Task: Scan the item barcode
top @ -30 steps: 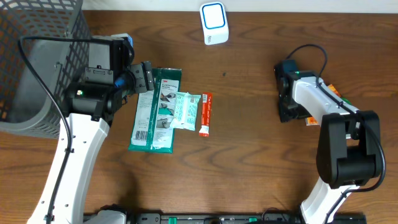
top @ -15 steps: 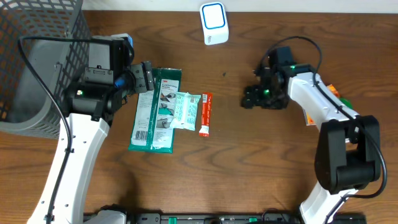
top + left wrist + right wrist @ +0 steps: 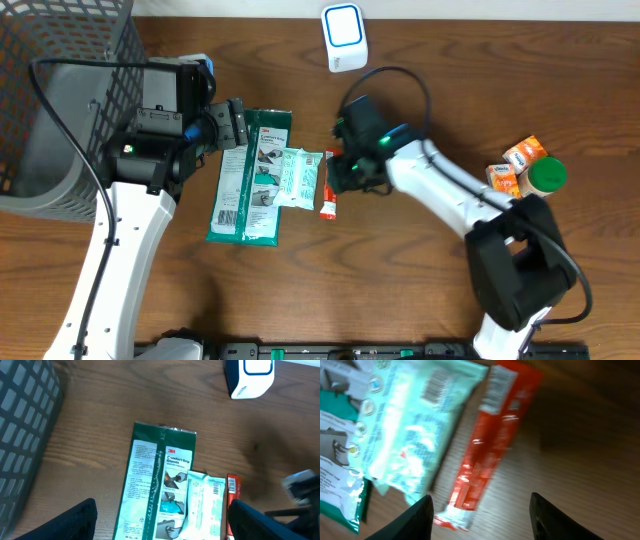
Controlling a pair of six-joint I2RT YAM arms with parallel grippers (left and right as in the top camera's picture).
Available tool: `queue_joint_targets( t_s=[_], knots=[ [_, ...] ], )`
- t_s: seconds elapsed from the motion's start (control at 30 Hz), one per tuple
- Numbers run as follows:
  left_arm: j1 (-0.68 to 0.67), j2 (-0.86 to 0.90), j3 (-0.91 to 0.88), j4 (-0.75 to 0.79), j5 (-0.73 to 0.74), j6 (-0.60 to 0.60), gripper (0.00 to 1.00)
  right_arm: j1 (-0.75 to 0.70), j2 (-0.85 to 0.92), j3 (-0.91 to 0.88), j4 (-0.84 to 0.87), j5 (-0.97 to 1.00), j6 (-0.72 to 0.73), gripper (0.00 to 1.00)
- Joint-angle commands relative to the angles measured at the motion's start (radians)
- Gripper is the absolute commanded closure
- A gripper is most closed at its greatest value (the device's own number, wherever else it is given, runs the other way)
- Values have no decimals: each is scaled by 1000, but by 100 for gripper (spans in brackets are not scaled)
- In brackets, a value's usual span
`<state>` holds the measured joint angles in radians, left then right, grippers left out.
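Note:
Three flat items lie side by side at mid-table: a green glove package, a pale teal packet overlapping it, and a slim red packet. A white and blue scanner stands at the far edge. My right gripper hovers over the red packet's upper end. In the right wrist view that gripper is open, the red packet lying ahead between its fingers, untouched. My left gripper is open above the green package, holding nothing.
A grey wire basket fills the far left corner. Small orange boxes and a green-lidded can sit at the right. Bare wood lies along the near side and between the scanner and the packets.
My right arm has swung left from the orange boxes across the table to the red packet, and its jaws have narrowed somewhat. The left arm has not moved.

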<state>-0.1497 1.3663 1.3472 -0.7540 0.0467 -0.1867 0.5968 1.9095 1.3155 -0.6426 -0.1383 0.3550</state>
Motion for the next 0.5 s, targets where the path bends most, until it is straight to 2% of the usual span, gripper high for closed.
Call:
queue_joint_targets(
  t_s=[0.0, 0.17, 0.47],
  knots=[
    [0, 1, -1, -1, -5, -6, 16, 80, 3, 16, 19, 196, 61, 43],
    [0, 1, -1, -1, -5, -6, 16, 163, 36, 16, 26, 349, 91, 44],
    [0, 1, -1, -2, -5, -6, 16, 179, 154, 13, 11, 352, 119, 47]
  ],
)
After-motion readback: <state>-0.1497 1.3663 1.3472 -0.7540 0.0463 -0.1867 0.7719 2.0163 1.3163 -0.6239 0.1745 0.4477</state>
